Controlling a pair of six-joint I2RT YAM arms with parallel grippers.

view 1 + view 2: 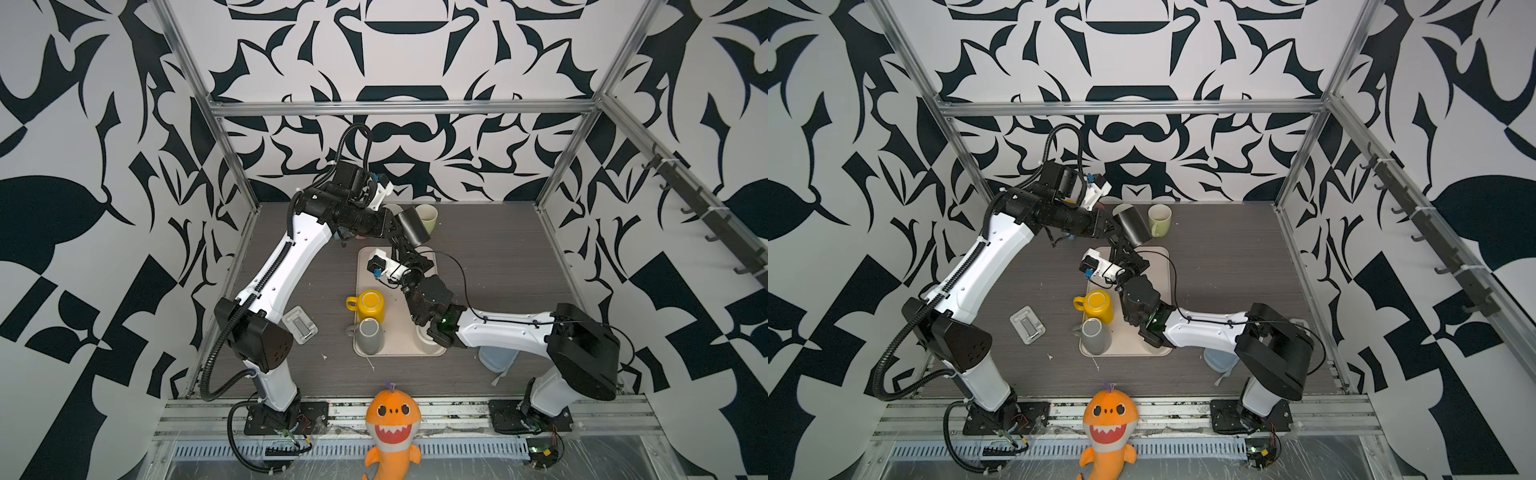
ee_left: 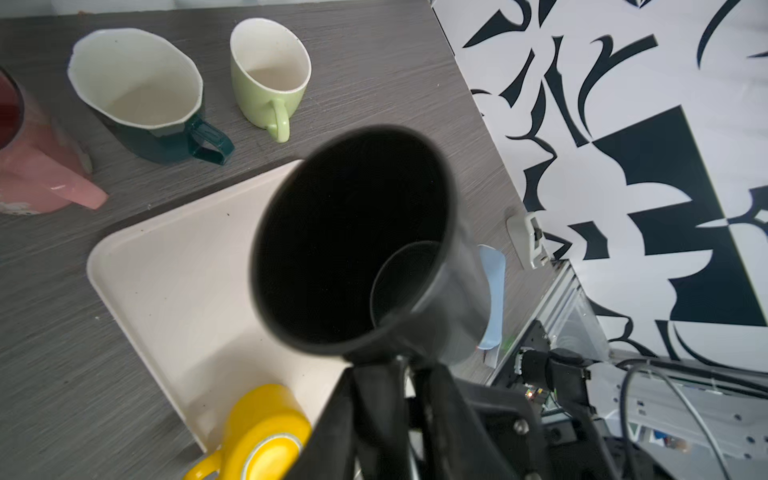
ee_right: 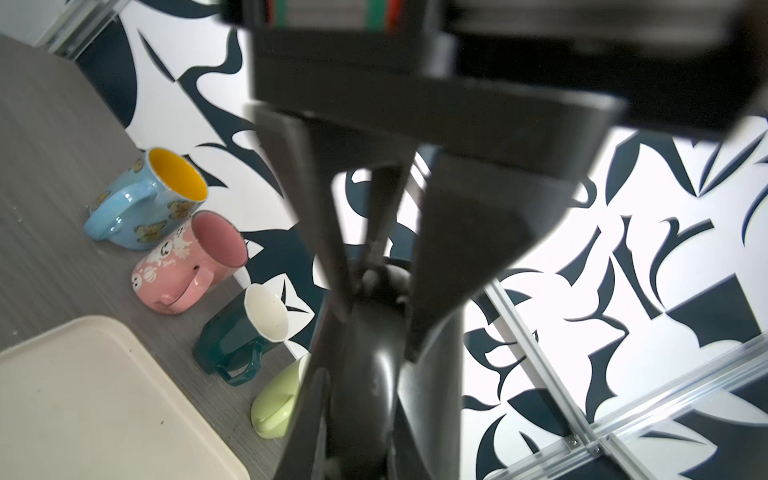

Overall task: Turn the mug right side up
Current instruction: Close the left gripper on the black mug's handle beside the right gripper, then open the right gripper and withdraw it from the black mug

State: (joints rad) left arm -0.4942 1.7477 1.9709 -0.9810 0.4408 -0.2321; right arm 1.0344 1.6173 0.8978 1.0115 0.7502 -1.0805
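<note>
The black mug [image 1: 412,225] is off the table, held tilted in the air above the far end of the tray [image 1: 401,316], just beside the green mug [image 1: 428,217]. Both arms meet at it, so this looks like the handover in the middle of the flip.

The left gripper [image 2: 409,365] has its fingers closing on the mug's handle. The left wrist view looks straight down the dark mouth. The right gripper [image 3: 376,266] also has its fingers drawn in on the black mug, apparently at its handle side, though that view is too blurred and crowded to say exactly where.

Next, I would judge, one gripper must let go while the other keeps a firm hold, then the mug needs swinging mouth-up and setting down in the free spot beside the green mug.

Both top views show the yellow mug [image 1: 370,305] and grey mug [image 1: 369,334] sitting mouth-down on the tray. The right wrist view shows the blue mug [image 3: 141,203] and pink mug [image 3: 187,262] standing with the dark teal mug [image 3: 243,328] along the back wall.
</note>
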